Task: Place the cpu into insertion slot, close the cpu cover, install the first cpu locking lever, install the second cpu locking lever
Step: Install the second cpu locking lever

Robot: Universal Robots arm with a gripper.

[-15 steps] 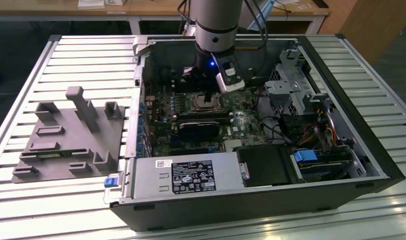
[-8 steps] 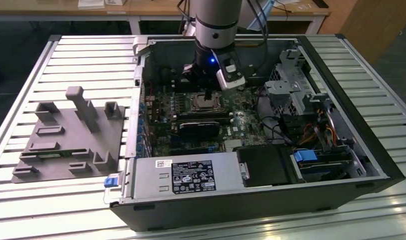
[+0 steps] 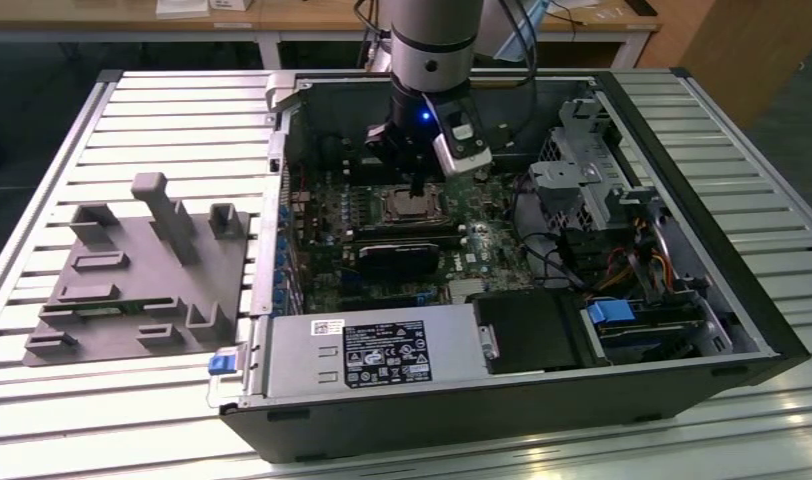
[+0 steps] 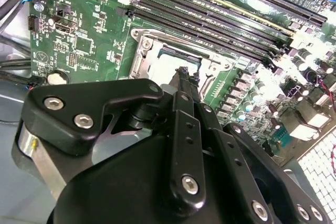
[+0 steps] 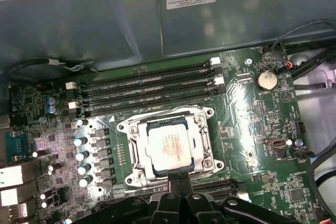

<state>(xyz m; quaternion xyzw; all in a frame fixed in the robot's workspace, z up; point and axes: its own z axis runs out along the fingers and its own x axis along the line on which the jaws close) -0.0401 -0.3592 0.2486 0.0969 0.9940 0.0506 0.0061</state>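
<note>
First wrist view showed one square, silvery-tan cpu (image 5: 169, 145) seated under one thin metal cover (image 5: 205, 139); four long memory slots (image 5: 147, 90); gripper (image 5: 180, 183) fingers together, empty.

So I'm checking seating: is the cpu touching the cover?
Touching. In the first wrist view the cover frame lies flat around the cpu, its window edges resting on the chip's border with no gap.

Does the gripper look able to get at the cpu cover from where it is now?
Probably yes. The gripper hangs just above the edge of the cpu cover, which lies flat around the cpu, with nothing between them.
</note>
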